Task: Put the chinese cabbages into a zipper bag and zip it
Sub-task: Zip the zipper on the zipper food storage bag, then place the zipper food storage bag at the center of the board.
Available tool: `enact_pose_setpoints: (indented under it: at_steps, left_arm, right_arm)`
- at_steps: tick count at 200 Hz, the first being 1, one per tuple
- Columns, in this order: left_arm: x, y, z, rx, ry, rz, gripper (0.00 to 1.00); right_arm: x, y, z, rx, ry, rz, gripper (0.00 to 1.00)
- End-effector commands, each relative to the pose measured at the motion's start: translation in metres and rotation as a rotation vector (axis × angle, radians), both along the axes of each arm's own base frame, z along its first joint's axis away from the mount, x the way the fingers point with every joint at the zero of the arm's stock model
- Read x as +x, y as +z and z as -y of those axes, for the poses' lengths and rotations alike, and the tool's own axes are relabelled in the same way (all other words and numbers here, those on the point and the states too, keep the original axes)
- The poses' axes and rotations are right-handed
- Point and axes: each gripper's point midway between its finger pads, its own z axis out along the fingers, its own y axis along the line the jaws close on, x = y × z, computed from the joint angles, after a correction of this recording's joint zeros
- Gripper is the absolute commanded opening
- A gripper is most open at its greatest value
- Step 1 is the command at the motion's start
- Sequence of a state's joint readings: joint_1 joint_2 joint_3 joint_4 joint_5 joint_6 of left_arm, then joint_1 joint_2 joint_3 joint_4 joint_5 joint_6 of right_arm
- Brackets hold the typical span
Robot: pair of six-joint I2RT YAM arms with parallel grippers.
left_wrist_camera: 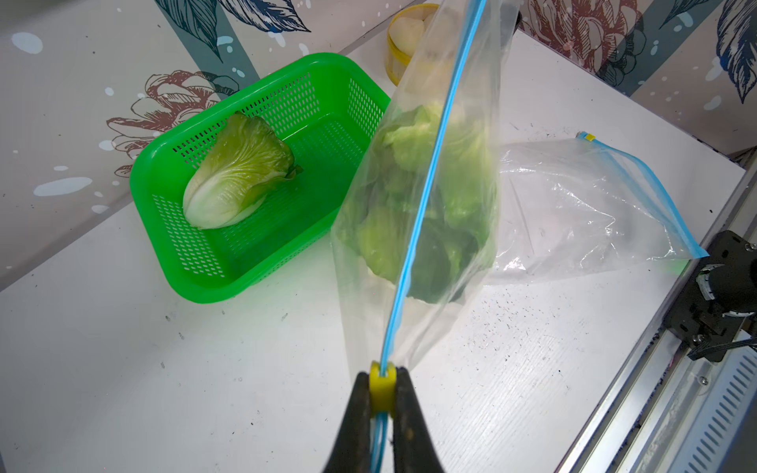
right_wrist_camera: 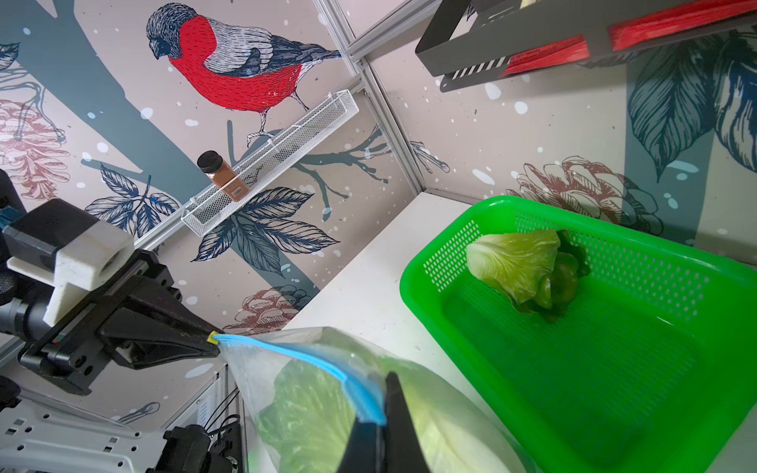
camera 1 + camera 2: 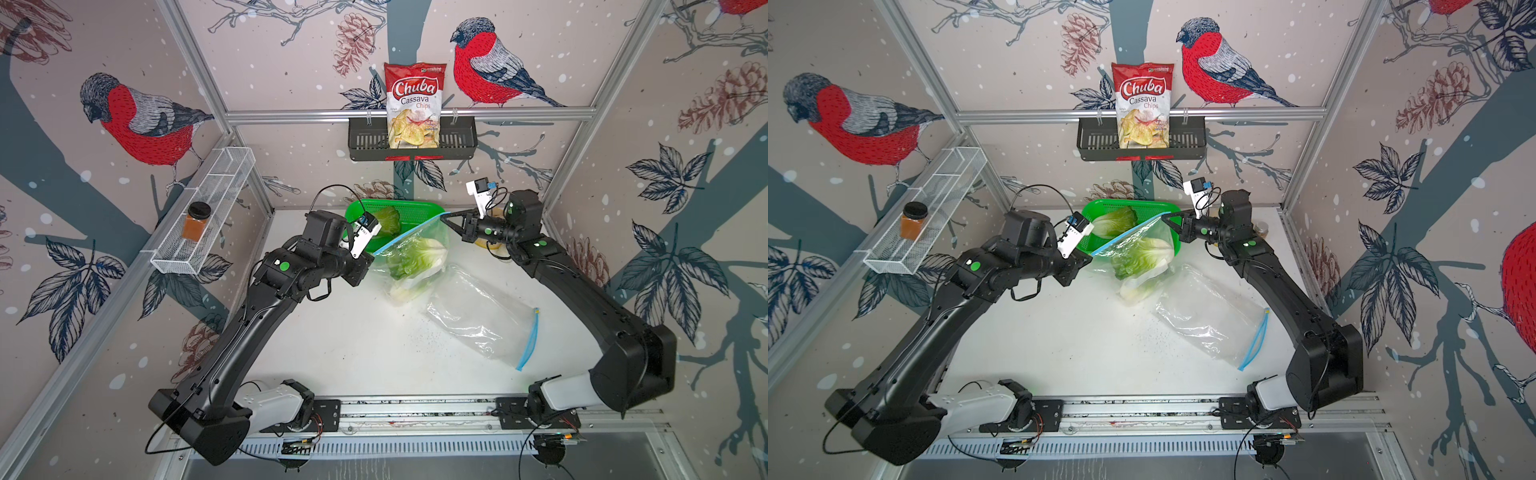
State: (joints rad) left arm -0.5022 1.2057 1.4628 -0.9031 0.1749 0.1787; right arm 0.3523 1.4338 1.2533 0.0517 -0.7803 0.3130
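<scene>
A clear zipper bag (image 3: 415, 257) (image 3: 1142, 257) hangs stretched between my two grippers, with green chinese cabbages (image 1: 409, 229) (image 2: 311, 409) inside it. Its blue zip strip (image 1: 430, 176) runs taut from one gripper to the other. My left gripper (image 1: 382, 381) (image 3: 372, 252) is shut on the yellow slider (image 1: 382, 389) at one end of the zip. At the opposite corner, my right gripper (image 2: 383, 413) (image 3: 446, 216) is shut on the bag's blue zip edge. One more chinese cabbage (image 3: 386, 220) (image 1: 237, 172) (image 2: 520, 266) lies in the green basket (image 3: 415, 205) (image 1: 139, 192) behind the bag.
A second, empty zipper bag (image 3: 482, 316) (image 1: 581, 204) lies flat on the white table to the right. A yellow tub (image 1: 409, 41) stands at the back near the right arm. A chips bag (image 3: 415, 104) sits in the black wall rack, and a jar (image 3: 197, 222) in the white wire shelf.
</scene>
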Motion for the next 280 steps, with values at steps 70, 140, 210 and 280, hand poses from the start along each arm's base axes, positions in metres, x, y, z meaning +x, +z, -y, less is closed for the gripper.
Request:
enact_pose_setpoints:
  at_steps: [70,140,210,280]
  left_arm:
    - [-0.010,-0.011,-0.008,0.007,0.024,-0.077,0.10]
    - [0.009,0.037,0.031,-0.159,-0.099,0.026,0.39]
    - [0.047,0.032,0.070,-0.180,-0.181,0.027,0.44]
    - [0.074,0.012,0.081,-0.143,-0.180,0.025,0.35]
  right_arm:
    - [0.003,0.008,-0.010,-0.023,-0.038,0.072,0.00]
    - [0.000,0.008,-0.019,-0.025,-0.008,0.071,0.00]
    - [-0.002,0.008,-0.024,-0.027,0.018,0.082,0.00]
    - [-0.003,0.008,-0.028,-0.027,0.031,0.084,0.00]
